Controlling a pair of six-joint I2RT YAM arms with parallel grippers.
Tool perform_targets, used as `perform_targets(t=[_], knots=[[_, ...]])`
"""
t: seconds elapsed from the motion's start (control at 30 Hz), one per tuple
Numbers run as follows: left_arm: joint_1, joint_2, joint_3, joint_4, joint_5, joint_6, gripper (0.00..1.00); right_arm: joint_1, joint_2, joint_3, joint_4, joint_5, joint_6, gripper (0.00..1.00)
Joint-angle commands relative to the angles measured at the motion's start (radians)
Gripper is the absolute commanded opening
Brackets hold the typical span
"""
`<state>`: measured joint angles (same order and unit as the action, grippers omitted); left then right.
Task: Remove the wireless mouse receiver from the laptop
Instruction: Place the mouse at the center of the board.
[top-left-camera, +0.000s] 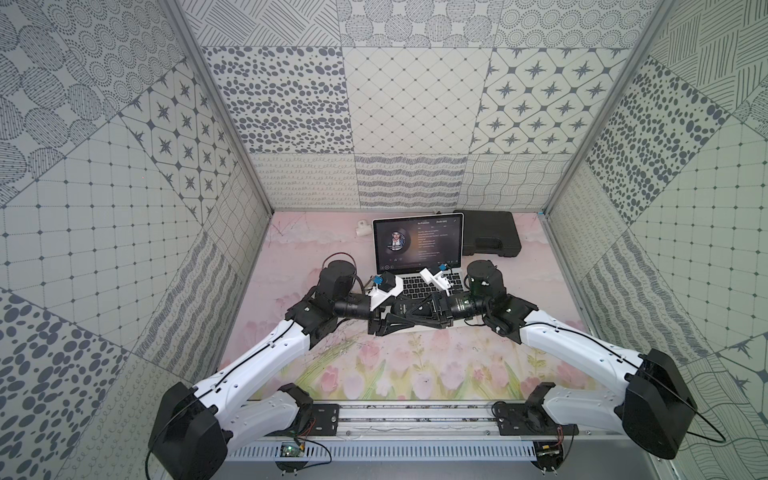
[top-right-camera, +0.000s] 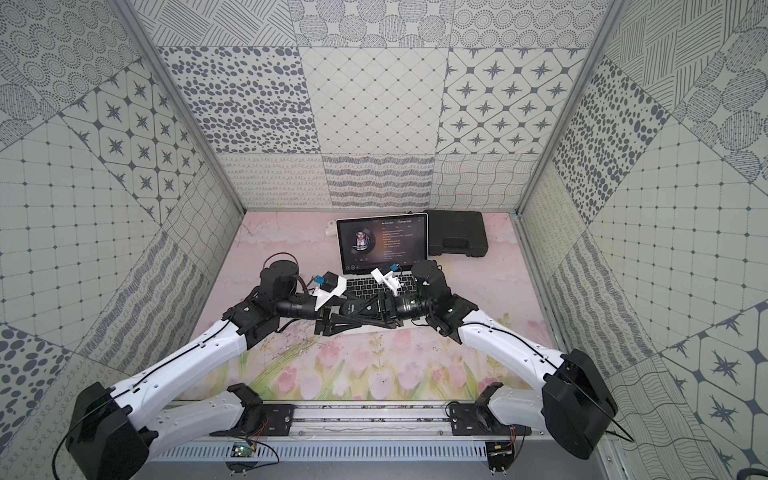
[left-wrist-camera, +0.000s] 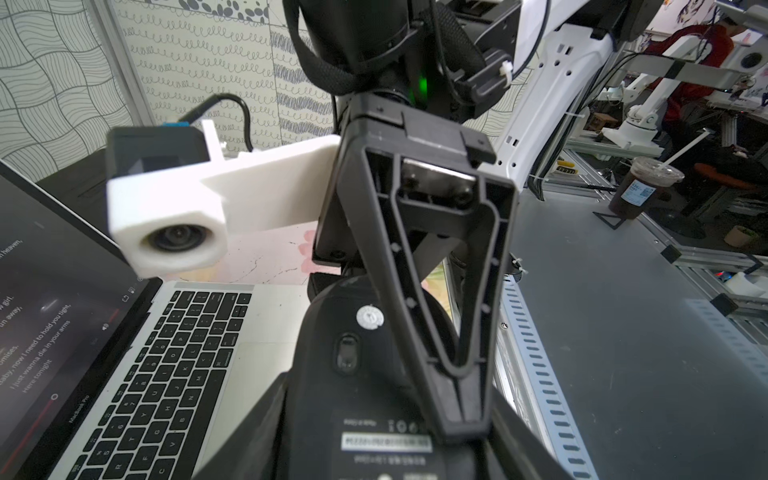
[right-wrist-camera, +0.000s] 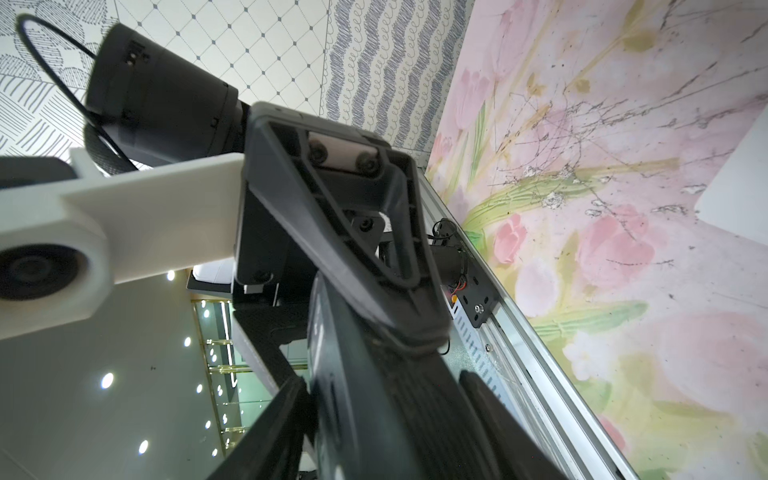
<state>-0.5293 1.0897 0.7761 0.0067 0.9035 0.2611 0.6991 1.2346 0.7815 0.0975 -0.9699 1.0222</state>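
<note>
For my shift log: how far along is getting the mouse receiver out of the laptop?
Done: unclear, no receiver shows in any view. In hand: the left gripper holds the mouse, underside showing, above the laptop, the right gripper around it too. Left: confirming the receiver is out.

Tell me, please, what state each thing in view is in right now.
laptop: open, screen lit.
black case: closed, lying flat.
mouse: gripped, underside showing.
left gripper: shut on the mouse.
right gripper: at the mouse; open or shut unclear.
wireless mouse receiver: not visible in any view.
</note>
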Motion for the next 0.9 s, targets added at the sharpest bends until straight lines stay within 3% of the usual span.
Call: perform_targets(t=[0.0,0.23,0.37,0.53,0.73,0.87], knots=[[-0.009,-0.019,0.0,0.155,0.043,-0.034,0.1,0.004,0.009,0.033,0.054,-0.011,-0.028,0.66],[-0.009,-0.023,-0.013,0.076,0.022,0.042,0.09,-0.003,-0.03,0.037,0.045,-0.008,-0.024,0.88],[-0.009,-0.033,-0.012,0.065,0.005,0.055,0.09,-0.05,-0.099,0.009,0.031,-0.004,-0.015,0.94],[-0.008,-0.051,-0.024,0.084,-0.01,0.046,0.09,-0.09,-0.172,-0.035,0.081,-0.025,0.026,0.91],[-0.009,-0.052,-0.036,0.167,0.006,-0.018,0.09,-0.077,-0.144,-0.062,0.133,-0.051,0.065,0.86],[-0.008,-0.054,-0.041,0.181,0.01,-0.03,0.09,-0.06,-0.138,-0.062,0.159,-0.044,0.06,0.75]])
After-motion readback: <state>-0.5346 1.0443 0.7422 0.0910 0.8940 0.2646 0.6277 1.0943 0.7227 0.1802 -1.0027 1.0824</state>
